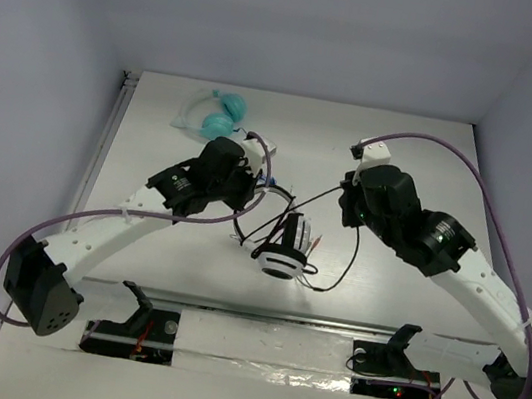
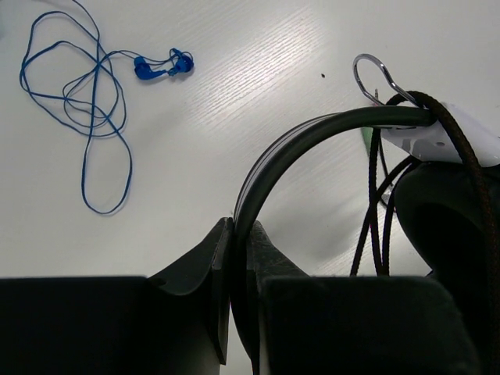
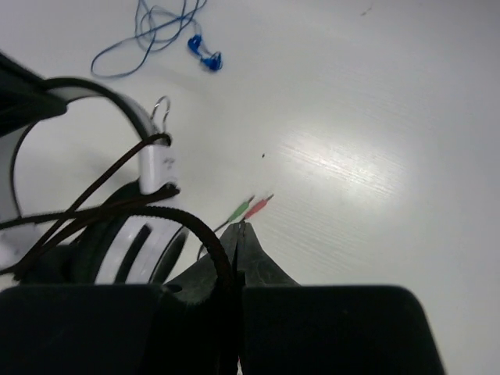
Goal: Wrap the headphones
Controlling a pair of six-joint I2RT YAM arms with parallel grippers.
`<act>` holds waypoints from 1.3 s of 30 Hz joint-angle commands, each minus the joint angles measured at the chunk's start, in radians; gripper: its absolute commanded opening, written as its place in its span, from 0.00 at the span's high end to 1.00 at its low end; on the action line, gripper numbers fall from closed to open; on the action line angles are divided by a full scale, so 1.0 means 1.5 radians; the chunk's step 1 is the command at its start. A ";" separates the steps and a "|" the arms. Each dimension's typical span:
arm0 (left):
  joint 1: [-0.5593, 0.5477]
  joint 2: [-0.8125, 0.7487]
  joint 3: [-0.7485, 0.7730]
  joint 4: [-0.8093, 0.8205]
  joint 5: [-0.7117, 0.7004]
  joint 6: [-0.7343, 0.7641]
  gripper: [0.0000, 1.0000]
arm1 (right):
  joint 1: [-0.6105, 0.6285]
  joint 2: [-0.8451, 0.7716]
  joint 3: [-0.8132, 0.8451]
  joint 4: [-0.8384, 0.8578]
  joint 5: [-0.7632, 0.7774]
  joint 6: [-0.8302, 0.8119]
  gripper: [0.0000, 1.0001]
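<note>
The black-and-white headphones (image 1: 284,248) hang above the table between the arms, with the cable (image 1: 296,204) looped around them. My left gripper (image 2: 238,234) is shut on the black headband (image 2: 312,129); a white earcup with a black pad (image 2: 445,203) hangs at the right. My right gripper (image 3: 238,230) is shut on the thin black cable (image 3: 187,219), which runs taut from the headphones (image 3: 133,242). The red-tipped plug (image 3: 262,203) and a green-tipped plug (image 3: 241,208) lie on the table just past the fingertips. In the top view the left gripper (image 1: 251,197) and right gripper (image 1: 349,208) flank the headphones.
Blue-wired earbuds (image 2: 160,66) lie loose on the table beyond the headband, also in the right wrist view (image 3: 205,55). Teal headphones (image 1: 220,116) sit at the back left. A metal hook (image 2: 371,78) shows by the headband's end. White walls enclose the table.
</note>
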 commanded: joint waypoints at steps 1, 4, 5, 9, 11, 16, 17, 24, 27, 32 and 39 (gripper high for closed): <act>0.021 -0.047 -0.006 0.048 0.082 -0.017 1.00 | -0.027 0.000 -0.033 0.070 0.046 0.022 1.00; 0.050 -0.067 -0.004 0.058 0.133 -0.023 1.00 | -0.043 -0.011 -0.082 0.172 0.023 0.025 1.00; 0.056 -0.072 0.004 0.060 0.165 -0.022 1.00 | -0.050 -0.013 -0.109 0.191 0.016 0.036 1.00; 0.090 -0.084 0.025 0.088 0.270 -0.046 1.00 | -0.050 -0.008 -0.160 0.294 -0.028 0.047 1.00; 0.109 -0.087 0.041 0.099 0.306 -0.060 1.00 | -0.050 -0.011 -0.182 0.360 -0.058 0.058 1.00; 0.159 -0.075 0.098 0.158 0.396 -0.117 1.00 | -0.057 -0.044 -0.312 0.578 -0.179 0.100 1.00; 0.165 -0.066 0.106 0.170 0.423 -0.128 1.00 | -0.057 -0.042 -0.328 0.607 -0.201 0.103 1.00; 0.171 -0.028 0.223 0.165 0.337 -0.180 1.00 | -0.070 0.014 -0.398 0.776 -0.291 0.157 1.00; 0.195 -0.020 0.255 0.166 0.323 -0.192 1.00 | -0.077 0.021 -0.431 0.839 -0.334 0.176 1.00; 0.195 0.002 0.281 0.222 0.337 -0.264 1.00 | -0.077 0.085 -0.466 0.969 -0.418 0.222 0.92; 0.195 0.040 0.357 0.234 0.346 -0.314 1.00 | -0.077 0.169 -0.470 1.031 -0.422 0.223 0.68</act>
